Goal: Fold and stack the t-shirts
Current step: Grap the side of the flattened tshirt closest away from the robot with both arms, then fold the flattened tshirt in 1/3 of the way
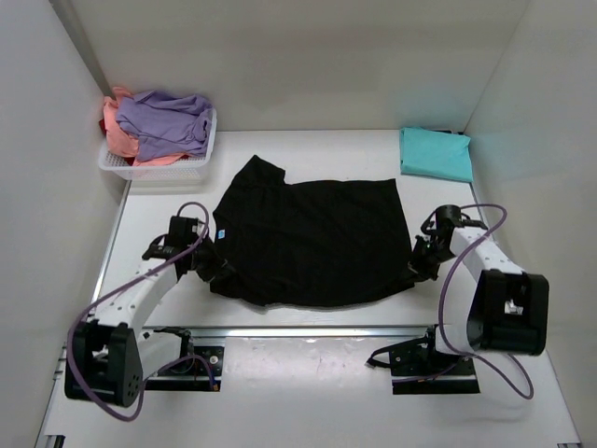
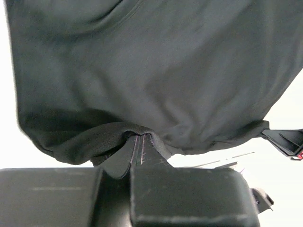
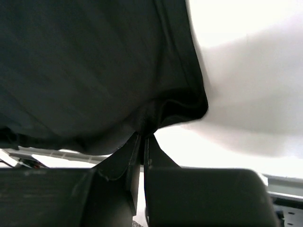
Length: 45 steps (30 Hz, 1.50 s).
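A black t-shirt (image 1: 312,238) lies spread on the white table, its small blue neck label (image 1: 222,234) at the left edge. My left gripper (image 1: 217,270) is shut on the shirt's near left edge; in the left wrist view the black cloth (image 2: 156,71) bunches over the closed fingertips (image 2: 137,139). At the shirt's near right corner, my right gripper (image 1: 416,267) is shut on the cloth, which the right wrist view shows pinched at the tips (image 3: 144,135). A folded teal t-shirt (image 1: 435,153) lies at the back right.
A white mesh basket (image 1: 159,170) stands at the back left with lavender (image 1: 168,119), salmon-pink (image 1: 119,140) and a bit of red (image 1: 105,125) cloth in it. White walls close in the left, back and right sides. A metal rail (image 1: 317,329) runs along the near edge.
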Motion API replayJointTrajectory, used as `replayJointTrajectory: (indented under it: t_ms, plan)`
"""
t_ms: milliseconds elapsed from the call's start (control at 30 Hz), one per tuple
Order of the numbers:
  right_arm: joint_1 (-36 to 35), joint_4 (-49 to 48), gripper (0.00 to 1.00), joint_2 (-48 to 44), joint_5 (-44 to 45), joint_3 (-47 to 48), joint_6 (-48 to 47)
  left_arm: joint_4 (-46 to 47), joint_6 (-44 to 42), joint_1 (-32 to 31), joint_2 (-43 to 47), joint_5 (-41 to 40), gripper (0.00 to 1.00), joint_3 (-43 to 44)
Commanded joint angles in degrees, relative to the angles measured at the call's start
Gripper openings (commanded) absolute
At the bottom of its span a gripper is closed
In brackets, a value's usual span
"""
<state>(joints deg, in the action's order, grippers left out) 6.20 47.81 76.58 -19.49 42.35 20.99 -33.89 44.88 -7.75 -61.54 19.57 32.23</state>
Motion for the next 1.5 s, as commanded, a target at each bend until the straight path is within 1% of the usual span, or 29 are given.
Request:
replayJointTrajectory:
  t_ms: [0,100,233,267,500,633,800,1133,1167,1200,1233,1267,1300,1400,1467]
  plan:
    - [0.5,-1.4,0.0,3.7,-0.4,6.3,-1.0,3.4,0.6,0.2,-4.0,-1.1,0.0,5.4]
    - [0.9,-1.4,0.0,7.4,-1.0,10.5,-0.9,3.4,0.6,0.9,-8.2,-1.4,0.0,10.0]
    - [0.9,-1.2,0.0,13.0,-0.5,15.7,-0.9,3.9,0.9,1.8,-14.0,-1.5,0.0,12.5]
    - [1.1,-1.2,0.0,13.6,-1.0,16.9,-1.0,4.7,0.6,1.9,-14.2,-1.5,0.0,13.6]
    - [2.2,-1.5,0.0,20.8,-1.8,23.0,-1.0,5.2,0.5,3.1,-24.1,-1.6,0.0,21.5]
    - [2.5,-1.3,0.0,23.4,-2.5,24.8,-0.9,4.8,0.0,3.4,-27.8,-1.8,0.0,25.8]
    - [3.2,-1.9,0.0,24.8,-3.5,25.8,-0.2,5.4,0.3,4.2,-30.5,-1.5,0.0,27.4]
    - [5.1,-1.6,0.0,26.9,-2.0,27.3,-0.1,6.0,0.4,5.7,-34.6,-0.8,0.0,31.1]
    - [5.2,-1.7,0.01,27.5,-1.7,27.5,-0.1,5.9,0.6,5.6,-35.0,-0.6,0.09,31.2]
    - [5.1,-2.0,0.1,27.2,-1.2,28.2,-0.2,6.9,1.1,5.9,-35.5,-0.1,0.26,31.1]
    - [4.4,-1.3,0.12,27.0,0.0,29.0,-0.1,7.1,1.2,6.6,-36.0,0.1,0.36,31.8]
    - [3.8,-1.8,0.16,26.8,2.0,30.5,0.2,7.6,1.0,6.5,-36.2,0.4,0.38,31.9]
    - [3.4,-1.2,0.22,26.4,4.2,32.1,0.1,7.7,0.9,6.7,-36.6,0.5,0.43,32.8]
    - [1.4,-2.0,0.28,25.0,8.3,36.0,0.3,8.7,1.3,6.5,-38.0,1.9,0.4,35.4]
    - [0.5,-3.1,0.3,24.6,9.4,37.6,0.8,8.2,1.2,5.6,-40.0,2.2,0.4,37.2]
